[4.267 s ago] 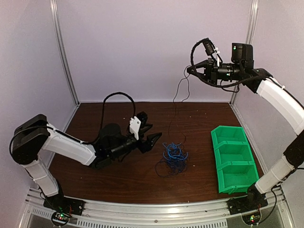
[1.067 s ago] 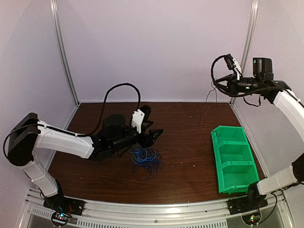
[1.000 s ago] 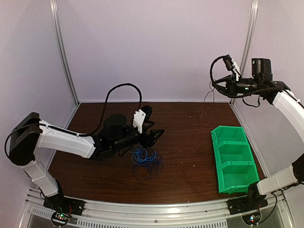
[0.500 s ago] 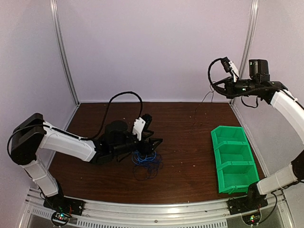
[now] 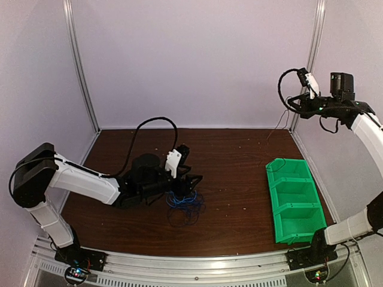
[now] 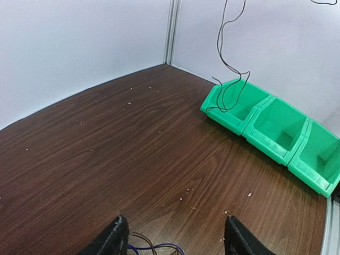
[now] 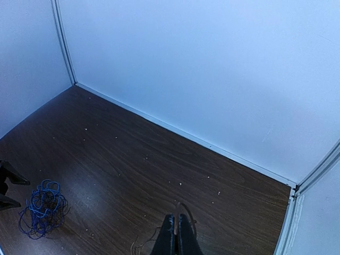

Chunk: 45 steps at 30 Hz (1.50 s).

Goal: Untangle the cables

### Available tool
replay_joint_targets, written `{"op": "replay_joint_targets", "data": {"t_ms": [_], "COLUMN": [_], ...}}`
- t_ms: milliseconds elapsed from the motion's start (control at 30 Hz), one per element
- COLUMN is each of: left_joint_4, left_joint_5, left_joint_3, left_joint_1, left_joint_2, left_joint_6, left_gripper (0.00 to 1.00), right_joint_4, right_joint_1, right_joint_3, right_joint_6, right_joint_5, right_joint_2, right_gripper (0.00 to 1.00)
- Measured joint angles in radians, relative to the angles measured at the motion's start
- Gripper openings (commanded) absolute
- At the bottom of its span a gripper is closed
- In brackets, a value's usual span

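A fist-sized tangle of blue and black cables (image 5: 184, 203) lies on the brown table. My left gripper (image 5: 191, 184) is open and low over the tangle's far edge. In the left wrist view its fingers (image 6: 114, 240) stand wide apart, with a blue and a black strand (image 6: 154, 247) between them. My right gripper (image 5: 293, 103) is high at the back right, shut on a single thin black cable (image 5: 275, 130). That cable hangs down (image 6: 226, 53), and its lower end reaches the far compartment of the green bin (image 6: 276, 127). The right wrist view shows shut fingers (image 7: 175, 236) pinching this strand (image 7: 187, 213).
The green bin (image 5: 292, 200) has three compartments and stands at the right of the table. Pale walls and metal corner posts (image 5: 81, 66) close in the back and sides. The tangle (image 7: 42, 207) shows far below in the right wrist view.
My right gripper has carried the black cable to the right, bringing its lower end to the green bin. My left gripper has dropped lower onto the tangle, which has shifted left since the earliest frame.
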Motion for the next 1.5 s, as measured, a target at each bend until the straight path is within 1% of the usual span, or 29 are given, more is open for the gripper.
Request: {"op": "replay_joint_targets", "data": {"t_ms": [233,533,767,1100,1267,1500], "left_joint_4": [0.0,-0.002,-0.002,-0.002,-0.002,-0.003], "left_joint_5": [-0.006,-0.009,-0.013,-0.012,-0.011,-0.01], "left_joint_3": [0.001,0.003,0.008,0.025,0.025,0.025], "left_joint_1": [0.0,0.0,0.0,0.0,0.0,0.0], "left_joint_2": [0.002,0.026,0.035,0.051,0.051,0.051], "left_joint_6": [0.0,0.0,0.0,0.0,0.0,0.0], "left_gripper": [0.63,0.63,0.63,0.63,0.63,0.63], "right_joint_4": [-0.006,-0.029,-0.068,-0.101,-0.103,-0.1], "right_joint_1": [-0.068,-0.132,-0.177,-0.186,-0.187,-0.188], "right_joint_3": [-0.053,-0.106,-0.11,0.031,0.024,-0.062], "right_joint_6": [-0.019,-0.042,-0.065,-0.063,-0.068,-0.07], "right_joint_5": [0.01,0.011,-0.005,-0.052,-0.053,-0.05], "right_joint_2": [-0.071,-0.087,-0.112,-0.164,-0.175,-0.176], "right_gripper": [0.0,0.0,0.0,0.0,0.0,0.0]}}
